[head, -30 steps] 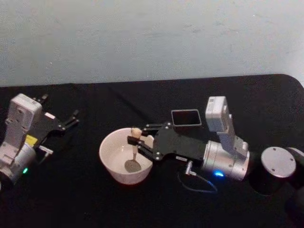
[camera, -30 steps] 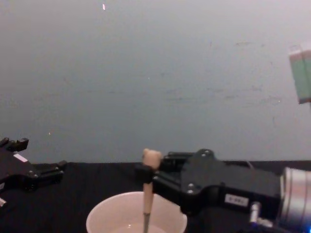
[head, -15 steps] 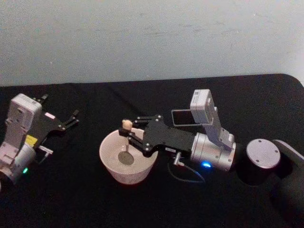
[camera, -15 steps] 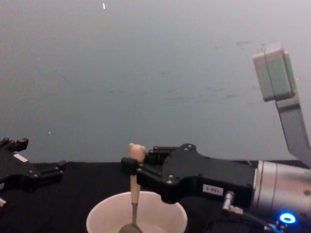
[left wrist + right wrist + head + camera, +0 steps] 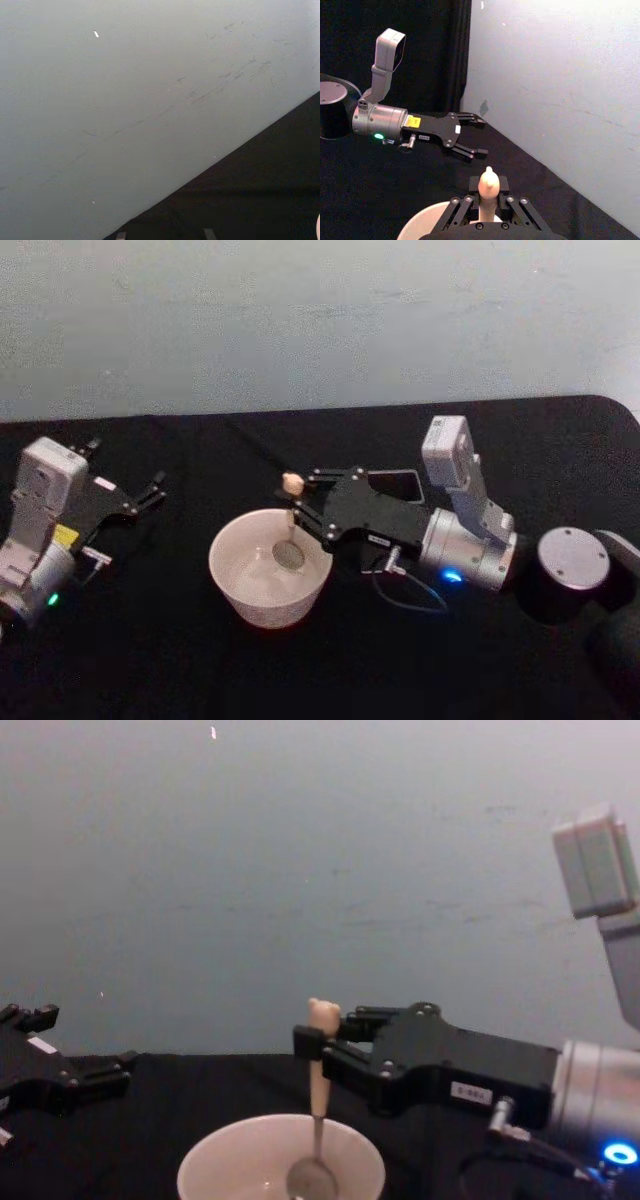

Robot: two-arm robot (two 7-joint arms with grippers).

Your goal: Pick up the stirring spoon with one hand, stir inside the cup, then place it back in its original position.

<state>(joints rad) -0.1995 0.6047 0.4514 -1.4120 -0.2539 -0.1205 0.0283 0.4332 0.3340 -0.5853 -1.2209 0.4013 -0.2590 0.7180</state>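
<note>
We are in the stirring step. Our right hand (image 5: pixel 298 506) reaches in from the right and is clenched on the beige handle of the spoon (image 5: pixel 318 1105), just under the little bear head. The spoon stands close to upright, with its round bowl down inside the cup (image 5: pixel 262 605), on the side nearer the right hand. We cannot tell whether the bowl touches the bottom. The cup sits on the black bench (image 5: pixel 300 670), between our two arms. The dark square holder (image 5: pixel 403 481) stands behind the right hand, partly hidden by it, near the cup but apart from it. Our left hand (image 5: pixel 152 490) is parked at the bench's left side, well apart from the cup, released, with its fingers spread and nothing between them.

We judge the task to be about halfway: the spoon is in the cup and the return is not yet made. The next move calls for sweeping the bowl round inside the wall without knocking the thin rim. After that comes a straight lift clear of the rim and a careful line-up over the holder's narrow mouth before letting go.
</note>
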